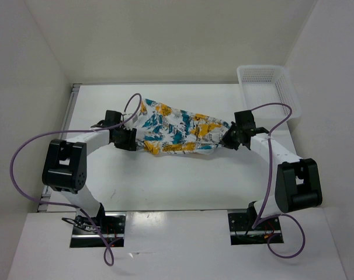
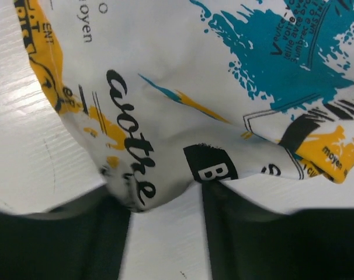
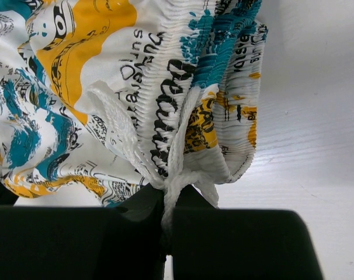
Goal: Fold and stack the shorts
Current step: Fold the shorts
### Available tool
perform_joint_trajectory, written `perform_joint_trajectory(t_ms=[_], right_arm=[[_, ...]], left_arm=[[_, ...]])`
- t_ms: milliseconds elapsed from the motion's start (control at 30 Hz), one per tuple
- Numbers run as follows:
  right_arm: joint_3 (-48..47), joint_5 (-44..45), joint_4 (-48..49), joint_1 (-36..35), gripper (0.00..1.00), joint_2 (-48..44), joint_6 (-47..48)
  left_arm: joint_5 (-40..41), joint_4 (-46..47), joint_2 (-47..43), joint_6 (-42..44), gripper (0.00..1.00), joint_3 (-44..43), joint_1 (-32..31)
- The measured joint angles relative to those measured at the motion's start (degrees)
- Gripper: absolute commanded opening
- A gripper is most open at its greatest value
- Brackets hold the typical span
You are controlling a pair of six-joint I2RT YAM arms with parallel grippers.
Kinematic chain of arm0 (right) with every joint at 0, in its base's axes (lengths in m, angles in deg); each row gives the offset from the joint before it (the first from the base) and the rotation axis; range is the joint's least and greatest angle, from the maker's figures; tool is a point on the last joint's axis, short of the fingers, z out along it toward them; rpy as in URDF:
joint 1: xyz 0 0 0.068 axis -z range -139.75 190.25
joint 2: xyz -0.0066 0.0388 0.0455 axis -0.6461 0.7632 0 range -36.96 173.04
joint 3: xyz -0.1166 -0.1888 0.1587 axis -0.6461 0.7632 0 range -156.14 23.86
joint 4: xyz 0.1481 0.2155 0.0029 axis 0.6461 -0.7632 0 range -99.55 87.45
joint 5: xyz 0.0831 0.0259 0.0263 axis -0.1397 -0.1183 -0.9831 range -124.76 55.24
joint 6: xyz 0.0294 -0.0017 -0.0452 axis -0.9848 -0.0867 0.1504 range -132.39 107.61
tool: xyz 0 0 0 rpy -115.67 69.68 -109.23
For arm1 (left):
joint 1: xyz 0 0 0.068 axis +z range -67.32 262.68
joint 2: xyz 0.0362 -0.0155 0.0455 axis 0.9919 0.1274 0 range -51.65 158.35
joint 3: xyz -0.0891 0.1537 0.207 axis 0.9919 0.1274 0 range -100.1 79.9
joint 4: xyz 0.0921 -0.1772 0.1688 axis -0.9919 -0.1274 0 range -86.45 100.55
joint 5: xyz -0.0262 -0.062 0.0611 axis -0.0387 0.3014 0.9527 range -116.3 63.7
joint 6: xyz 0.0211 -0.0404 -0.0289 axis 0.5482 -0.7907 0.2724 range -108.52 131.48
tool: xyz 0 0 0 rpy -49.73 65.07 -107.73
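The shorts (image 1: 177,131), white with a teal, yellow-orange and black print, lie wrinkled and drawn out across the middle of the table between my two grippers. My left gripper (image 1: 129,139) is at their left end. In the left wrist view its jaws stand apart with bare table between them, and a fold of the shorts (image 2: 165,105) reaches the left gripper (image 2: 162,199) at its mouth, touching the left finger. My right gripper (image 1: 228,139) is at the right end. In the right wrist view the right gripper (image 3: 168,198) is shut on the white drawstring at the gathered waistband of the shorts (image 3: 165,87).
A white plastic mesh basket (image 1: 264,80) stands at the table's back right corner. White walls close in the table at the back and both sides. Purple cables loop off both arms.
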State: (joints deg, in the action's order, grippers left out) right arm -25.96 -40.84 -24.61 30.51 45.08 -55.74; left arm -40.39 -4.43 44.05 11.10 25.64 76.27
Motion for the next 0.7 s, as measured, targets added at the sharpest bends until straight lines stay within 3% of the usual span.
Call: perform_joint_trajectory(t_ms=[100, 300, 500, 700], right_arm=[[0.00, -0.04, 0.00, 0.00, 0.00, 0.00, -0.02], [0.00, -0.15, 0.02, 0.07, 0.00, 0.00, 0.00], [0.00, -0.42, -0.04, 0.83, 0.00, 0.09, -0.07], [-0.04, -2.71, -0.02, 0.87, 0.00, 0.26, -0.24]], left_arm=[[-0.66, -0.11, 2.25, 0.00, 0.34, -1.11, 0.00], [-0.81, -0.48, 4.11, 0.15, 0.01, -2.91, 0.81], [-0.07, -5.84, 3.26, 0.02, 0.00, -5.07, 3.65], [1.40, -12.92, -3.37, -0.09, 0.01, -5.70, 5.42]])
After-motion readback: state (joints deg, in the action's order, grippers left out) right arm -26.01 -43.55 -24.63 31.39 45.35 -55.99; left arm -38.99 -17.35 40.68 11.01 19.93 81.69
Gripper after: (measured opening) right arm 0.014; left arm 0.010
